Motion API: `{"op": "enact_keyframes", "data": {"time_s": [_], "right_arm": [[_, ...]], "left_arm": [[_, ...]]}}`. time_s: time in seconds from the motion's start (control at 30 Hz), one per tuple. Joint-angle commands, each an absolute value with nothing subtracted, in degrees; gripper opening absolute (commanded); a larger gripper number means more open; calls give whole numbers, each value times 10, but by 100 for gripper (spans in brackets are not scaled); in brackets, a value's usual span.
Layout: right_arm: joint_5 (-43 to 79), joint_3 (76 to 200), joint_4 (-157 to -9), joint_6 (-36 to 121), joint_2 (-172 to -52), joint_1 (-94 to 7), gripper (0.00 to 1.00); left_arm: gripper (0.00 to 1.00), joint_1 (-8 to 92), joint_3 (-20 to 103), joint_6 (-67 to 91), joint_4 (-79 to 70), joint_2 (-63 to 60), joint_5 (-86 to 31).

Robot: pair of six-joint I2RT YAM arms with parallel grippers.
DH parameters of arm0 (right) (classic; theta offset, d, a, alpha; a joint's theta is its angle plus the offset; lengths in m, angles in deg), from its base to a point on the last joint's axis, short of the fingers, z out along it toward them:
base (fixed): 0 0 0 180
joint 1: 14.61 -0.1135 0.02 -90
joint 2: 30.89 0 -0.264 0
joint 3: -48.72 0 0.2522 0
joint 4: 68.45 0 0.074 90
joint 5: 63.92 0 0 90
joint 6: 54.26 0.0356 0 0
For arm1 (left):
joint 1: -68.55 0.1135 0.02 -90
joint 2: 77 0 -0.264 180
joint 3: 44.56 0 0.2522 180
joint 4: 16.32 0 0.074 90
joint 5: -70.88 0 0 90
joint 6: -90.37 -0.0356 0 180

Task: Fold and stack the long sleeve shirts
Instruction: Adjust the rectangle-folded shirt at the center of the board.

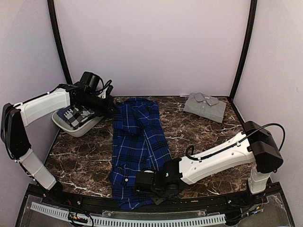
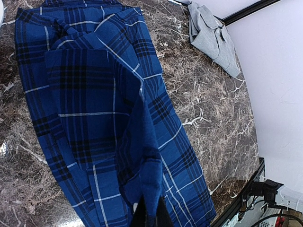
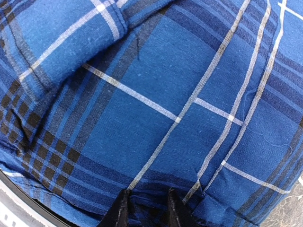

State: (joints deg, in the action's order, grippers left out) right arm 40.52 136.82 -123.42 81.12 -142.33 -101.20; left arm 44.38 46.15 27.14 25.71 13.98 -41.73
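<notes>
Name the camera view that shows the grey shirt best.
Top external: the grey shirt lies whole and folded at the far right corner. Left wrist crops it at the top edge; right wrist misses it.

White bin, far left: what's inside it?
A black-and-white checked cloth lies in the white bin. The left arm overhangs the bin's far side, so that part is hidden. Whatever lies under the cloth is also covered.
</notes>
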Motion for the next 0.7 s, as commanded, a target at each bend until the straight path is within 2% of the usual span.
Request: {"op": "enact_keyframes", "data": {"time_s": [0.0, 0.33, 0.67], "right_arm": [[415, 1361, -1233, 815, -1433, -1015, 21], [437, 1378, -1243, 815, -1414, -1015, 1], [428, 1382, -1221, 799, -1369, -1017, 0]], "left_arm": [[0, 445, 483, 267, 267, 141, -414], [0, 445, 488, 267, 271, 143, -413], [0, 445, 488, 267, 270, 143, -414]]}}
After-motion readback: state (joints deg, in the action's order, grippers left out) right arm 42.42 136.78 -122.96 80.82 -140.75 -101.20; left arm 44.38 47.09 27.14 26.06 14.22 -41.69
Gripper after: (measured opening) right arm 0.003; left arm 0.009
